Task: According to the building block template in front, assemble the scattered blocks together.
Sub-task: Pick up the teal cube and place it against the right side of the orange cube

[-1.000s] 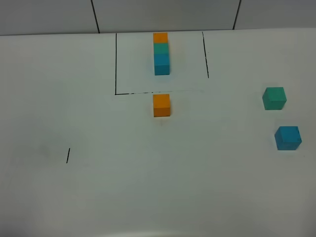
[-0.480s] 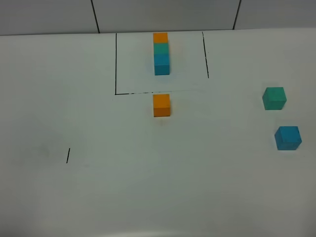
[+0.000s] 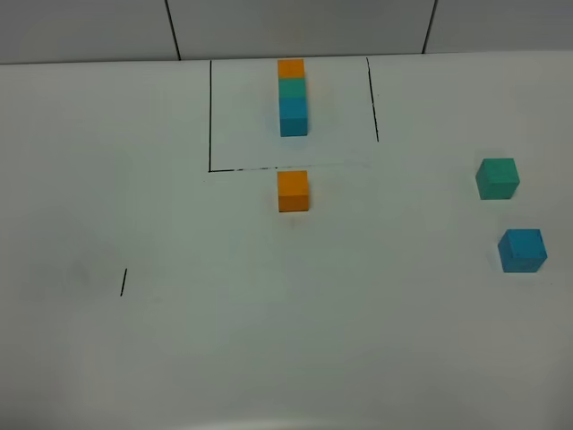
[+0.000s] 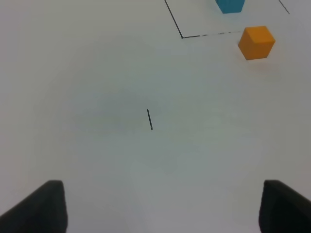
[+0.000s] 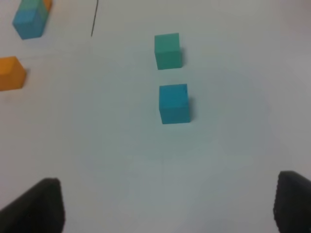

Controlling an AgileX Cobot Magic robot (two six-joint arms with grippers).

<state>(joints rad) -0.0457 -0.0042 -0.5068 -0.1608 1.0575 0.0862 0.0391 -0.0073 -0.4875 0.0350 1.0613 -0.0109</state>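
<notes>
The template row (image 3: pixel 292 97) lies inside the black outline at the back: orange, green, then blue blocks touching in a line. A loose orange block (image 3: pixel 293 191) sits just in front of the outline; it also shows in the left wrist view (image 4: pixel 256 42) and the right wrist view (image 5: pixel 10 74). A loose green block (image 3: pixel 497 177) (image 5: pixel 168 50) and a loose blue block (image 3: pixel 522 250) (image 5: pixel 174 103) sit apart at the right. Neither gripper shows in the high view. The left gripper (image 4: pixel 155 206) and the right gripper (image 5: pixel 165 206) are open and empty, fingertips wide apart above the table.
The white table (image 3: pixel 286 322) carries a black rectangular outline (image 3: pixel 209 116) around the template and a short black tick mark (image 3: pixel 124 281) at the front left, also in the left wrist view (image 4: pixel 149 119). A tiled wall (image 3: pixel 295 27) stands behind.
</notes>
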